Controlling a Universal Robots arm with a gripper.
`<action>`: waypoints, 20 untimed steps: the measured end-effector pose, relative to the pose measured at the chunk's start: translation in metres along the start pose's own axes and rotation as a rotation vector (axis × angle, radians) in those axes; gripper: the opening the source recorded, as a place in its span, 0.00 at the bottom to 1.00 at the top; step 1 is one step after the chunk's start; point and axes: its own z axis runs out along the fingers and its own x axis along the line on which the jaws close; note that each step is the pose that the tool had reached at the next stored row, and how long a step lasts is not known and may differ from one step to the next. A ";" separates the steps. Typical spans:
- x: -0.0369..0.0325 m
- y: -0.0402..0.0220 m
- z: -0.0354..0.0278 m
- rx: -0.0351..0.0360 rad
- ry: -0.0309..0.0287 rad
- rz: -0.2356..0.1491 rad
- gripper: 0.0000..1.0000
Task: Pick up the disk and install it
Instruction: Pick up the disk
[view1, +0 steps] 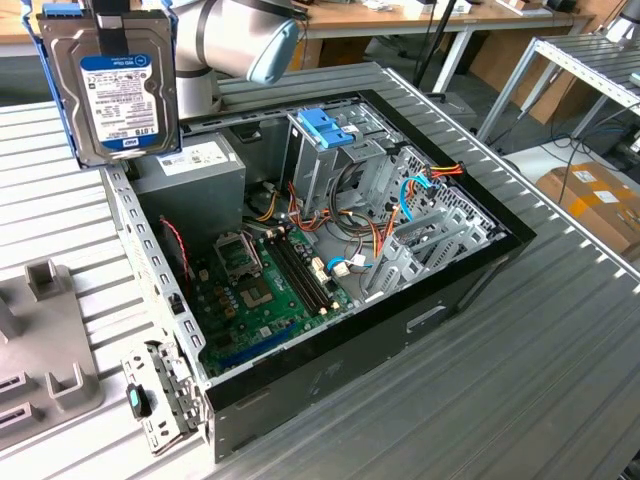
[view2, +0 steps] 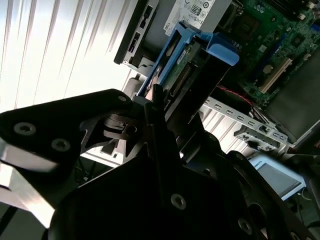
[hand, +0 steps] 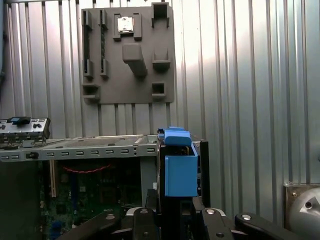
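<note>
The disk (view1: 120, 90) hangs upright in the air at the exterior view's upper left, label side facing the camera, its light-blue carrier framing the metal body. It is off the ribbed surface (view1: 520, 380) and sits above the corner of the open computer case (view1: 420, 320), just over the grey power-supply box (view1: 190, 180). It is well apart from the upright metal cage (view1: 330, 170) with its blue bracket (view1: 325, 128).

In the first wrist view the gripper (hand: 181, 175) has its jaws pinching the disk: a black bar runs down each side of the blue carrier, pressed against it. The motherboard (hand: 75, 195) lies in the case below, and a grey fixture plate (hand: 127, 50) lies on the surface beyond.

By its looks the disk is stiff and fairly heavy for its size, a dense metal block that will not flex. The plastic carrier is the softer part and could bow or slip under a hard squeeze. The drive is likely sensitive to knocks, so contact with the case's sheet-metal edges is the risk. The flat faces at one end look like the sound place to hold it — parallel, and close enough together for the jaws
</note>
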 end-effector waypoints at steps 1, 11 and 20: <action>-0.0001 -0.0019 0.0000 0.0000 0.0000 0.000 0.35; -0.0010 -0.0194 0.0002 0.0000 0.0000 0.000 0.35; -0.0020 -0.0373 0.0003 0.0000 0.0000 0.000 0.35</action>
